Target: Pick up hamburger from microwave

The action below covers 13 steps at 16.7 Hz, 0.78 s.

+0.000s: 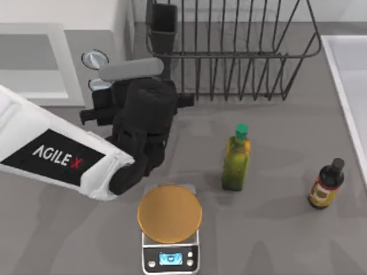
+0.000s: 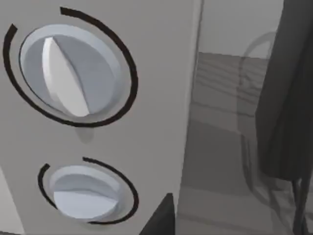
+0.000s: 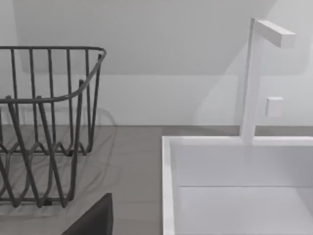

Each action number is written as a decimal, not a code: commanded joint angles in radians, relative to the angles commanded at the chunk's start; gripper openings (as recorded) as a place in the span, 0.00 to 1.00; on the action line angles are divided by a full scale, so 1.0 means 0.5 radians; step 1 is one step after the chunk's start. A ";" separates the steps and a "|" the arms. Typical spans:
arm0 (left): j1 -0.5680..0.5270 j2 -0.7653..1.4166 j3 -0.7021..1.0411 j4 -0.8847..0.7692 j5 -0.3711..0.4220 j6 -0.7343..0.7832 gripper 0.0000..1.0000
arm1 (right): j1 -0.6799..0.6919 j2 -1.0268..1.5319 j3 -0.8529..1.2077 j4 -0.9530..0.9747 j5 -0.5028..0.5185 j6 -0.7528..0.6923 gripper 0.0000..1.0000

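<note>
- Microwave sits at the table's far left corner, about ten o'clock from the scale; its long axis runs left to right in the top view, and its knob panel faces the near edge.
- Two round silvery-blue knobs stand one above the other on that panel; the upper knob's ridge tilts a little off upright, the lower one's lies almost level.
- Hamburger: I cannot tell where it is, nor which way it points.
- Left gripper is right in front of the knob panel, its wrist camera looking close at the knobs; whether its fingers are spread or closed I cannot tell, and I see nothing held.
- Left arm reaches in from the left edge at nine o'clock, slanting toward the microwave, its black wrist above the table just beyond the scale.
- Grey table carries a scale at six o'clock, topped by a flat orange-brown disc.
- Green-capped oil bottle stands upright at two o'clock from the scale; a dark bottle stands farther right, at three o'clock.
- Black wire rack fills twelve o'clock, just right of the microwave.
- White sink lies along the right edge, with a white tap behind it against a pale wall.
</note>
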 joint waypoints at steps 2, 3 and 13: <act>-0.133 0.188 -0.065 0.170 0.030 -0.023 0.00 | 0.000 0.000 0.000 0.000 0.000 0.000 1.00; -0.195 0.257 -0.081 0.224 0.041 -0.031 0.00 | 0.000 0.000 0.000 0.000 0.000 0.000 1.00; -0.281 0.340 -0.078 0.274 0.057 -0.044 0.30 | 0.000 0.000 0.000 0.000 0.000 0.000 1.00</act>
